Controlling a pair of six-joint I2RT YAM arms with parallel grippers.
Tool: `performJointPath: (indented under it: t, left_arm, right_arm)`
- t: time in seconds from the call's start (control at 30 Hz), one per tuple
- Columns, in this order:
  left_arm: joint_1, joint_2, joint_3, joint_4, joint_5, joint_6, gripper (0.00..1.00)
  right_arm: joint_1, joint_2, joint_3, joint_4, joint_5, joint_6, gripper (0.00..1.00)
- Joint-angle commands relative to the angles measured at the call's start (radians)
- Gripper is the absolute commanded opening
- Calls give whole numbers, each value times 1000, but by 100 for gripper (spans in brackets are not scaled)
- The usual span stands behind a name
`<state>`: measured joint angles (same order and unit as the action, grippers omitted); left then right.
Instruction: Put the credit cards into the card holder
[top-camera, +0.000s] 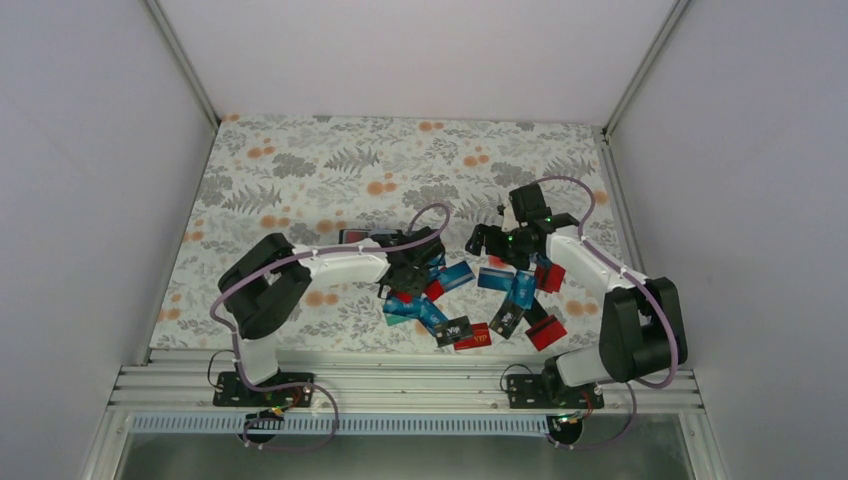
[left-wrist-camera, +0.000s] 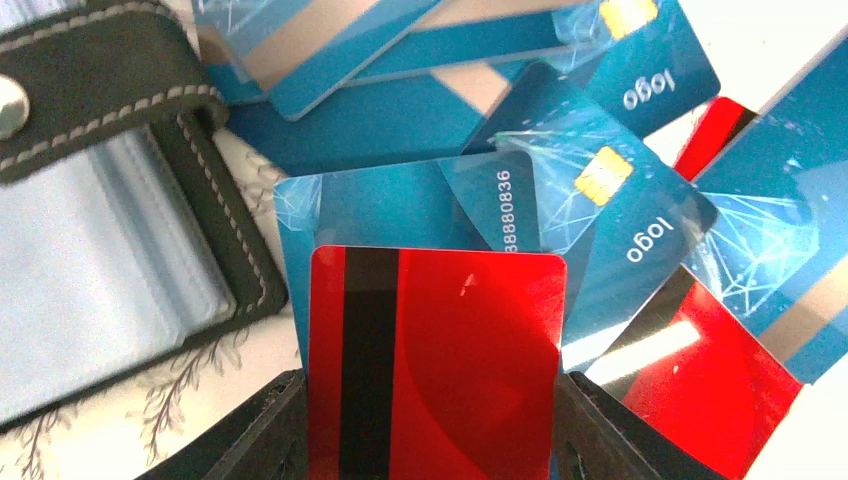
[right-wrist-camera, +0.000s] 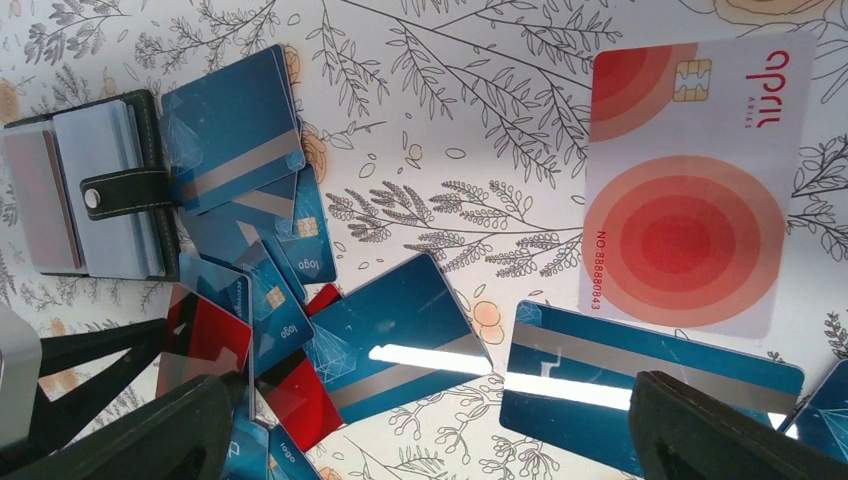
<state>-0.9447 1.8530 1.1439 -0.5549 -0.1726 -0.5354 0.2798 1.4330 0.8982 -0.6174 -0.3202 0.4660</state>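
Note:
My left gripper (left-wrist-camera: 430, 405) is shut on a red credit card (left-wrist-camera: 450, 370) with a black stripe, its long edges pressed by both fingers (left-wrist-camera: 262, 425). Under it lies a pile of blue and red credit cards (left-wrist-camera: 590, 200). The card holder (left-wrist-camera: 100, 250) lies open just left of the card, black with stitched edges, a snap strap and grey-blue slots. From above, the left gripper (top-camera: 410, 275) sits over the card pile (top-camera: 450, 310), with the card holder (top-camera: 362, 238) behind it. My right gripper (right-wrist-camera: 430, 440) hangs open above blue cards (right-wrist-camera: 400, 340), gripping nothing; from above, this right gripper (top-camera: 497, 243) is to the right of the left one.
A white card with red circles (right-wrist-camera: 690, 190) lies apart on the floral cloth (right-wrist-camera: 480, 120). More cards spread toward the near edge (top-camera: 520, 300). The cloth's back half (top-camera: 400, 160) carries nothing. Grey walls enclose the table on three sides.

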Motion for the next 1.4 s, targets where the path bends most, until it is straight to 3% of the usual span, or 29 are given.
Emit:
performJointPath:
  t: [0.0, 0.37, 0.53, 0.97, 1.37]
  left_arm:
    - [-6, -57, 34, -78, 20, -10, 52]
    - [3, -159, 17, -49, 44, -20, 53]
    - [2, -173, -16, 28, 120, 65, 58]
    - [-13, 12, 54, 12, 133, 183, 85]
    - [-64, 83, 110, -43, 76, 178, 88]
  right_arm:
    - [-8, -30, -2, 1, -8, -12, 100]
    - [-9, -83, -13, 36, -90, 6, 99]
    - [-10, -81, -40, 44, -135, -1, 99]
    - [-10, -71, -83, 59, -153, -9, 98]
    - [-9, -48, -87, 70, -146, -15, 98]
